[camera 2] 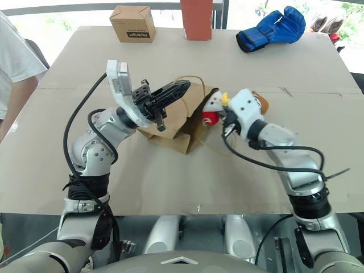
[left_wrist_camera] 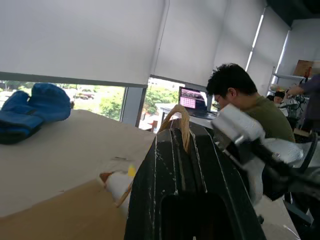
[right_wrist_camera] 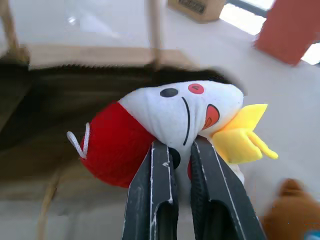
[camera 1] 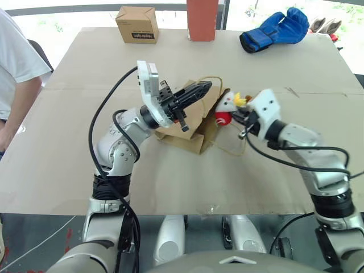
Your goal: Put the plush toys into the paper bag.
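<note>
Brown bear toy [camera 2: 260, 103] mostly hidden behind right arm, only sliver showing; blue face mark partly visible. Paper bag [camera 1: 190, 122] mouth half covered by left end effector [camera 1: 200, 90], fingers closed pinching bag's loop handle [left_wrist_camera: 181, 119], bag lifted at that edge. Right end effector [right_wrist_camera: 180, 150] clamped on white toy [right_wrist_camera: 175, 120] (red cap, yellow tuft), held just at bag mouth. Count: two plush toys, one bag, one blue boxing glove [camera 1: 276, 29], one cardboard box [camera 1: 137, 24], one red block [camera 1: 202, 19] cut off at top. Person's sleeve [camera 1: 14, 57] at bench [camera 1: 68, 170] left edge. Near half of bench bare
</note>
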Action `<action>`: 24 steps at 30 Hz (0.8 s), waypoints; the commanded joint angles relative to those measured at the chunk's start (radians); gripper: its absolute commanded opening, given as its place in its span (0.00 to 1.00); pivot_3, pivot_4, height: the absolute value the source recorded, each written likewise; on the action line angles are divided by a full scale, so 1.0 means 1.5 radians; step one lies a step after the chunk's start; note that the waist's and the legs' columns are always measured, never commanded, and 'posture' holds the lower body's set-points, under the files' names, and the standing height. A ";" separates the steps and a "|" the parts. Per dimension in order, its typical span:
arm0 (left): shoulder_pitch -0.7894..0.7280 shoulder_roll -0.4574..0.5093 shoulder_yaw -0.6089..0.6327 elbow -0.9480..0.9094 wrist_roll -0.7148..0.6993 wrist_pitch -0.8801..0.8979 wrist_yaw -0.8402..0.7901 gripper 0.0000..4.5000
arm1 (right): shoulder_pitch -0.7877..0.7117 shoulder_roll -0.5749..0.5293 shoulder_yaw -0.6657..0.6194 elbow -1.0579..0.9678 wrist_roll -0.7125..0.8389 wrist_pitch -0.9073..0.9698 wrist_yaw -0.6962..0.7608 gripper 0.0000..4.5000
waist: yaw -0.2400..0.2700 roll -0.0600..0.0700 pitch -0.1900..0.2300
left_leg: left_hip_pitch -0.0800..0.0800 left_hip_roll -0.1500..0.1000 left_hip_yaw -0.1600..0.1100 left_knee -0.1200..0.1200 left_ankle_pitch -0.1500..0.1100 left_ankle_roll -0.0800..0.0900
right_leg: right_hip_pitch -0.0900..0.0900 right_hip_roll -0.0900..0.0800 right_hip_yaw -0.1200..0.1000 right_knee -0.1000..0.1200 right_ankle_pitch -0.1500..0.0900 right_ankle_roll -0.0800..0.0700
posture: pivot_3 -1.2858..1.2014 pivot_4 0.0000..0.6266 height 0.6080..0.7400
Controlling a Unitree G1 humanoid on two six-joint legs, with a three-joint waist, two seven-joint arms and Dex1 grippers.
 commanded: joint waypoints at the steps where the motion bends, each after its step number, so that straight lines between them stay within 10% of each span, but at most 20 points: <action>1: -0.011 -0.013 0.002 -0.017 -0.007 -0.004 0.011 0.00 | -0.031 0.021 0.050 0.027 -0.036 -0.036 0.002 0.00 | 0.000 0.000 0.000 | 0.000 0.000 0.000 0.000 0.000 0.000 | 0.000 0.000 0.000 0.000 0.000 0.000 | 0.52 0.24 1.00; 11: 0.015 -0.029 -0.014 -0.041 -0.009 0.000 0.013 0.00 | -0.150 0.139 0.116 0.261 -0.046 -0.122 0.070 0.00 | -0.002 0.000 0.000 | 0.000 0.000 0.000 0.000 0.000 0.000 | 0.000 0.000 0.000 0.000 0.001 0.002 | 0.52 0.24 1.00; 17: 0.026 -0.008 0.020 -0.029 -0.007 -0.015 0.020 0.00 | -0.116 0.133 0.073 0.203 -0.031 -0.106 0.077 0.70 | 0.001 0.000 0.000 | -0.001 0.000 -0.001 -0.001 0.000 0.000 | 0.000 0.000 -0.001 0.000 0.001 0.002 | 0.52 0.24 1.00; 24: 0.042 0.005 0.045 -0.018 0.006 -0.026 0.024 0.00 | -0.032 0.048 -0.060 -0.017 0.050 0.022 0.070 0.74 | 0.001 0.000 0.000 | 0.000 0.000 -0.001 -0.001 0.000 0.000 | 0.000 0.000 -0.001 0.000 0.001 0.002 | 0.52 0.24 1.00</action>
